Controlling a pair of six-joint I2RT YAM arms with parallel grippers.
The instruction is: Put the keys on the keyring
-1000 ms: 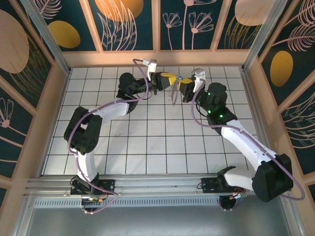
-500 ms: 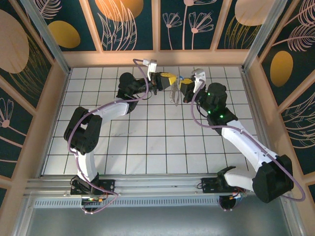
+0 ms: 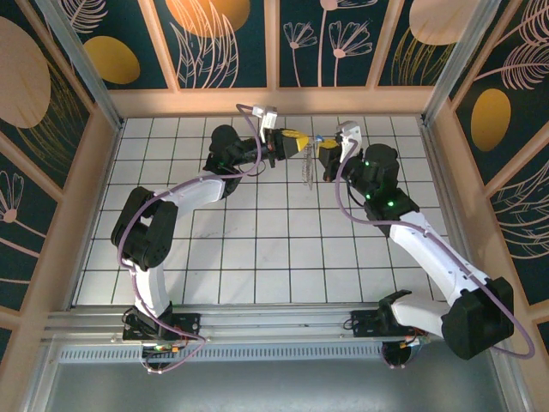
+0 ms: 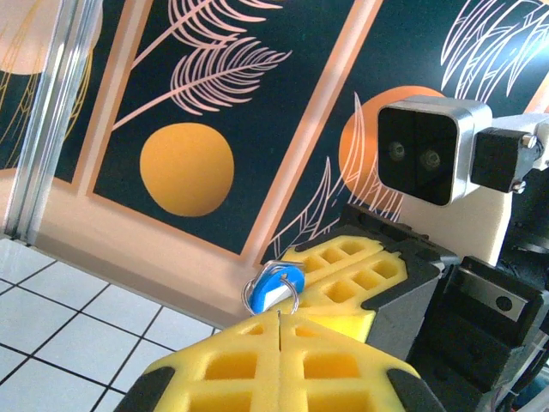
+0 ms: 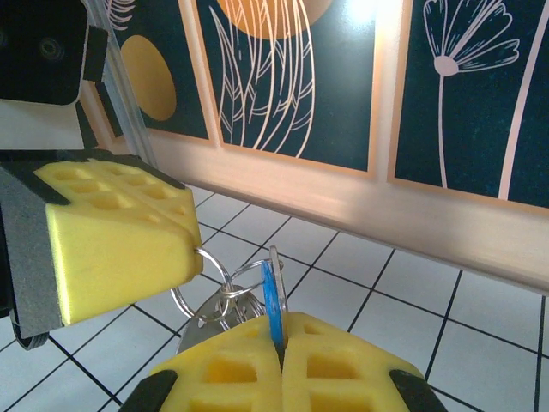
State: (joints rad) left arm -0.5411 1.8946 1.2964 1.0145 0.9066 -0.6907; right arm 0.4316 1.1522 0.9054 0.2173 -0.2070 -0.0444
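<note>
Both arms meet at the upper centre of the top view, over your tiled table (image 3: 257,249). Your left gripper (image 4: 279,330) is clenched on the keyring (image 5: 210,262). Your right gripper (image 5: 281,343) grasps the blue-headed keys (image 5: 274,300), which touch that ring, lifted off the tiles.

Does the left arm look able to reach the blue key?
Probably yes: the left pincer, shut on the ring, sits right beside the blue key in the right pincer; nothing stands between.
</note>
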